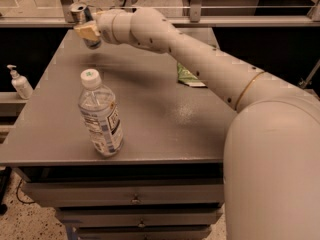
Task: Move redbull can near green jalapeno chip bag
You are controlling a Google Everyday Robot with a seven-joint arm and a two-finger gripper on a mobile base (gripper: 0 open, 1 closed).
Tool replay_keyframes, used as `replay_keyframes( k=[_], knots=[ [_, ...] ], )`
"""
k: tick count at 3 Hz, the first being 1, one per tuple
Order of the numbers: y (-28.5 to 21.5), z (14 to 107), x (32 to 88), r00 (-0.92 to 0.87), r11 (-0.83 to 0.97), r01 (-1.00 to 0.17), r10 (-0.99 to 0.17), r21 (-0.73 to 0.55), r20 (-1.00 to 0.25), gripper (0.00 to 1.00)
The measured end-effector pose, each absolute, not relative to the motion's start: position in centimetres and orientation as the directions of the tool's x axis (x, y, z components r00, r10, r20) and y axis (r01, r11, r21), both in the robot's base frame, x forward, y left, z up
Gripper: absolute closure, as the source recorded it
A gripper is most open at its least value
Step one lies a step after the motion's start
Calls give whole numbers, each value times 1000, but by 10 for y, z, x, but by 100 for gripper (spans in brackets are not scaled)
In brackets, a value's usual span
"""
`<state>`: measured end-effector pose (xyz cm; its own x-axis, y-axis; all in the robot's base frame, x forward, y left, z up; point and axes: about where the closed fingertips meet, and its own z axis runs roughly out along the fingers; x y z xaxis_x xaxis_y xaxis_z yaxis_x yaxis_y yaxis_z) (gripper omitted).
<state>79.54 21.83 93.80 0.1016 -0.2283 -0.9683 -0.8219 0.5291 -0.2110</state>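
a: where's the redbull can [78, 11] at right now?

b: it's pinched between the tan fingers of the gripper [86, 31], up by the far left corner of the grey table [150, 129]. it's tipped a little and seems to be held off the surface. the green jalapeno chip bag [187, 76] is laid flat toward the right side and half hidden by the arm [200, 59], so the two are well apart.

a: what could be messed up from here?

b: a few things, probably. the can is gripped at a slant, so it could be set down on its edge and tipped over if it isn't straightened first. the bag could be shoved or crumpled if the can is brought in too low or too close. the water bottle [101, 116] at the front left probably won't be hit, since the path to the bag is further back, but it could be clipped if the elbow is swung wide.
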Motion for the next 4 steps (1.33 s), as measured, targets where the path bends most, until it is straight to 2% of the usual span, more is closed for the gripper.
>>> replay_keyframes(
  k=[2,3,4],
  knots=[
    [77,983,795,80,711,-631,-338,-310,-938,100],
    [18,984,798,50,772,-564,-322,-293,-945,100],
    [-10,971,801,20,794,-558,-277,-240,-961,100]
  ],
)
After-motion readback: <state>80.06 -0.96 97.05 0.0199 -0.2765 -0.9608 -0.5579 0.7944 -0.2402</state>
